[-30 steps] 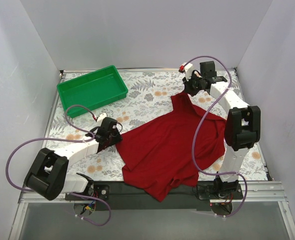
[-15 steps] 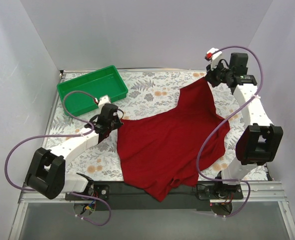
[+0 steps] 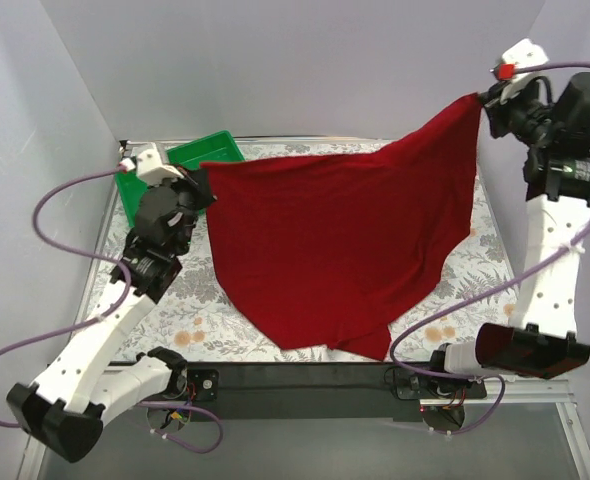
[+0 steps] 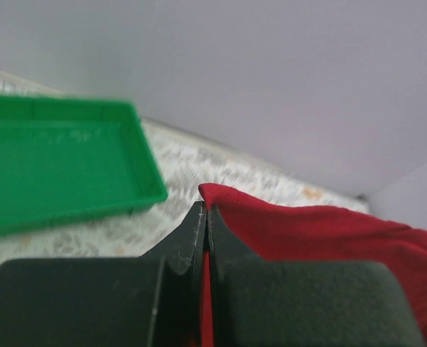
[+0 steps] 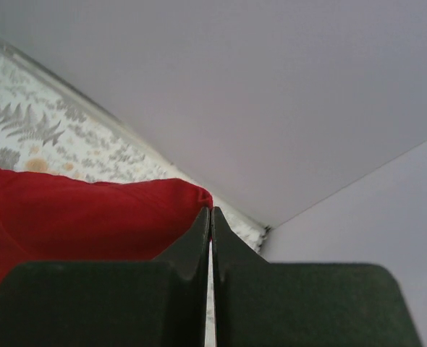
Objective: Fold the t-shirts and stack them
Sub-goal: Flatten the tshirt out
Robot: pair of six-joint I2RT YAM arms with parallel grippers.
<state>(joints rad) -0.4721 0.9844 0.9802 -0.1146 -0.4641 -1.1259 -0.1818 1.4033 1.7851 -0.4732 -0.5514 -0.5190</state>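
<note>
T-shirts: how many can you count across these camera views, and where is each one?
1. The plain dark red cotton t-shirt hangs spread above the floral-patterned table, its top corners pinched in the jaws of the left gripper and right gripper. Anything behind it would be hidden.

The left claw (image 3: 199,181) and right claw (image 3: 482,101) pinch upper corners of the red t-shirt (image 3: 345,240) spread between them.

One dark red t-shirt (image 3: 345,240), one green tray (image 3: 207,151), one floral-patterned table (image 3: 455,290), two white robot arms (image 3: 105,335) (image 3: 553,250), two grippers, a left gripper (image 3: 197,178) and a right gripper (image 3: 483,100)
</note>
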